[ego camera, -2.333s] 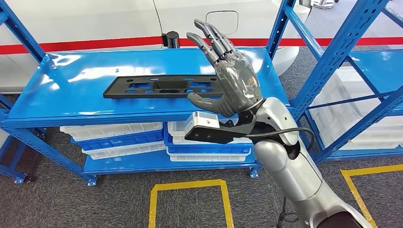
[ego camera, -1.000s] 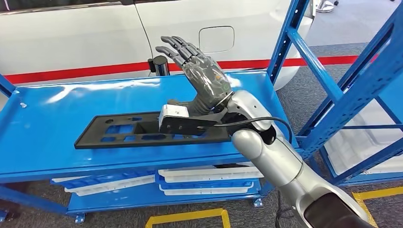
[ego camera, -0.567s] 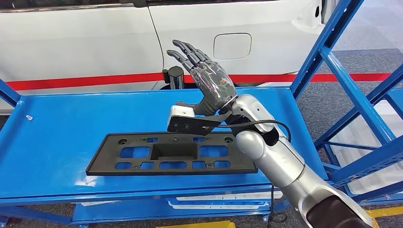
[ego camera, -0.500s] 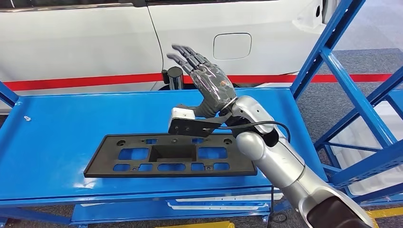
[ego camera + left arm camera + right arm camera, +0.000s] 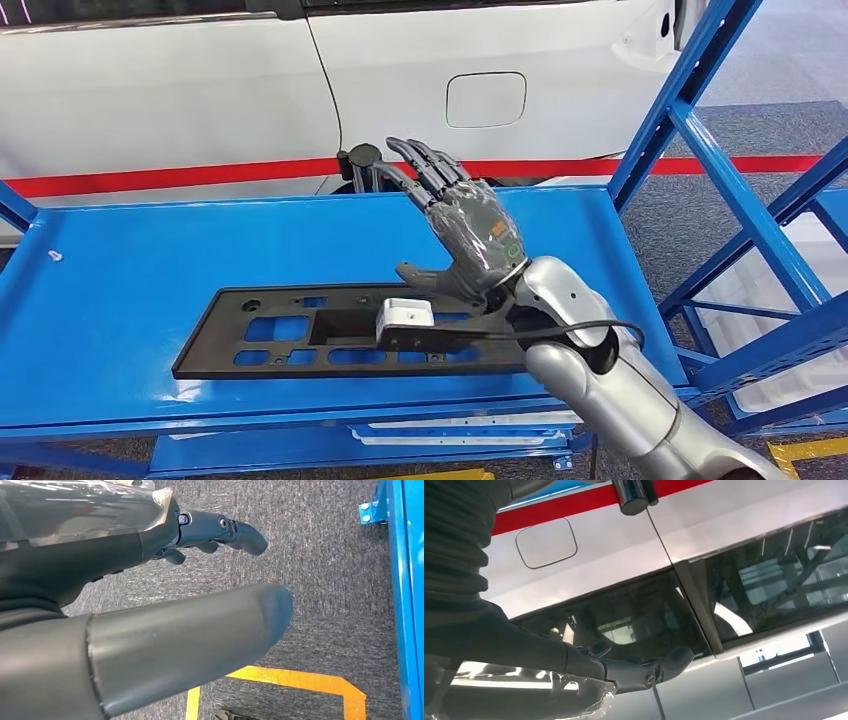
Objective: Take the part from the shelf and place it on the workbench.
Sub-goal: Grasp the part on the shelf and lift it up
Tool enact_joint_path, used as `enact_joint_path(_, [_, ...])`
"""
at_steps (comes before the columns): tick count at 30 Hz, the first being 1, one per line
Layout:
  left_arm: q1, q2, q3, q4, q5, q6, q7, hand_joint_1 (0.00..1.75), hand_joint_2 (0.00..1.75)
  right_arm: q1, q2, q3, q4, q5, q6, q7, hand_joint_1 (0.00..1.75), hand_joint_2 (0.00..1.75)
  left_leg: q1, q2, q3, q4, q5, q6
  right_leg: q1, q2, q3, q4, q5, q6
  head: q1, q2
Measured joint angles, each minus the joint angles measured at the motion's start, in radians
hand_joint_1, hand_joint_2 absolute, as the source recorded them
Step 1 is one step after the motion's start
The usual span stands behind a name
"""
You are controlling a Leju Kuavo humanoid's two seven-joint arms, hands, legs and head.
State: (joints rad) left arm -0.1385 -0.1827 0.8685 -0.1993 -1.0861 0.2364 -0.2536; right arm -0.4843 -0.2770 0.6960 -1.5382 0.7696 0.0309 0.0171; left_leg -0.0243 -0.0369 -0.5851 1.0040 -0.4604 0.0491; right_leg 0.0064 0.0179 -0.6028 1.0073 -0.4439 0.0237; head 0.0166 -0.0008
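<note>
Head view: the part lies ungrasped on the shelf; right hand hovers above, fingers spread, empty; everything remains undone.

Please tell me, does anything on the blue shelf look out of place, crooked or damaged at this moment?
Nothing stands out. The black part lies flat on the blue shelf, near its front edge and roughly parallel to it, with no visible damage. The right hand is above it, fingers spread, holding nothing.
</note>
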Motion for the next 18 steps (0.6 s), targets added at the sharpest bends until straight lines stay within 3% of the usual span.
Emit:
enact_joint_path(8, [0.001, 0.000, -0.009, 0.000, -0.004, -0.001, 0.009, 0.00, 0.00, 0.186, -0.055, -0.042, -0.246, 0.086, -0.006, 0.016, 0.00, 1.75, -0.002, 0.001, 0.003, 0.000, -0.002, 0.001, -0.001, 0.001, 0.004, -0.002, 0.000, 0.000, 0.000, 0.000])
enact_joint_path(18, [-0.002, -0.006, -0.029, 0.000, -0.017, 0.003, 0.045, 0.00, 0.00, 0.327, -0.112, -0.022, -0.355, 0.102, 0.034, 0.019, 0.00, 1.75, -0.002, 0.003, 0.007, 0.000, -0.003, 0.004, -0.001, 0.001, 0.008, -0.003, 0.000, 0.000, 0.000, 0.000])
